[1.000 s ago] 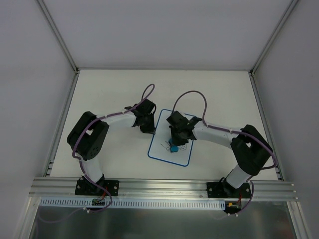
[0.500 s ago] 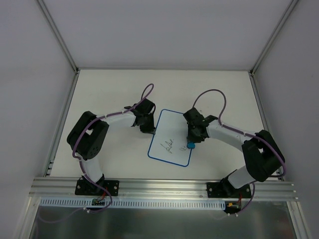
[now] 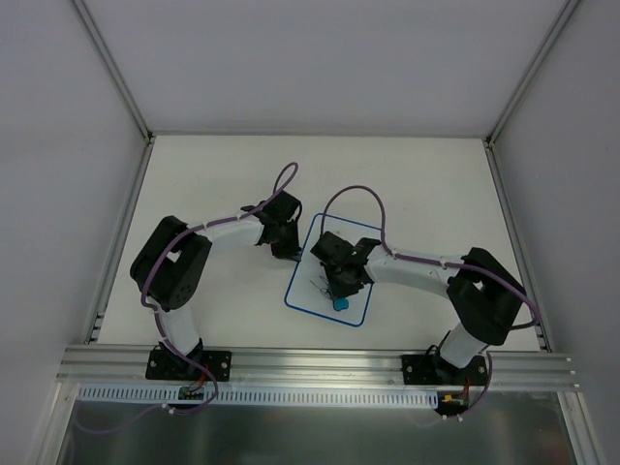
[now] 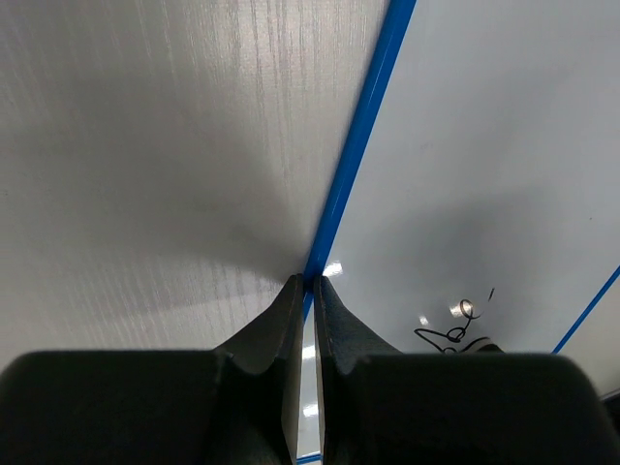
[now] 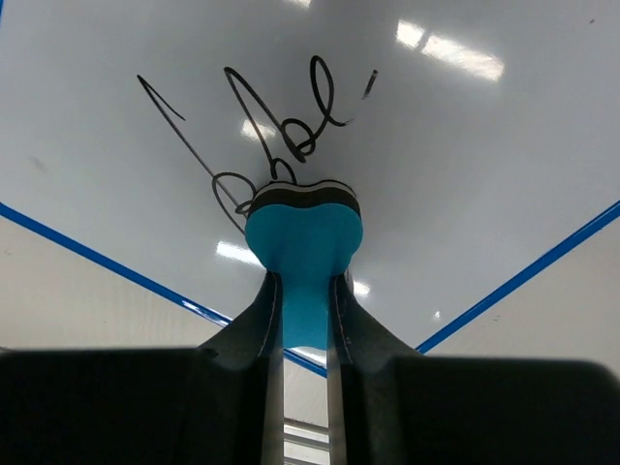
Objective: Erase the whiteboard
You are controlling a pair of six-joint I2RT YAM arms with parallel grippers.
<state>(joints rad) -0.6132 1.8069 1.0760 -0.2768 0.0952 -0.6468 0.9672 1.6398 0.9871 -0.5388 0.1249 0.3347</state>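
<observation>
A pale table (image 3: 213, 184) sits between plain white walls (image 3: 320, 58), with an aluminium rail (image 3: 310, 366) across the bottom of the overhead view.

Just right of that view's centre, the right gripper (image 3: 339, 291) points down, its jaws clamped on a small blue eraser (image 3: 340, 303). In the right wrist view the eraser (image 5: 303, 232) is pinched between the two fingers of the right gripper (image 5: 304, 281). Its dark felt edge presses on the board, touching the lower loops of a black scribble (image 5: 262, 136) that runs toward the upper left of the frame.

The whiteboard (image 3: 302, 295) lies flat and slightly skewed at the middle of the table, below centre in the overhead view.

The left gripper (image 3: 291, 254) stands at the board's upper left edge. In the left wrist view its jaws are together, and the tips of the left gripper (image 4: 308, 283) rest on the blue border (image 4: 358, 136). Bare table lies to the left of the border and white board to its right.
</observation>
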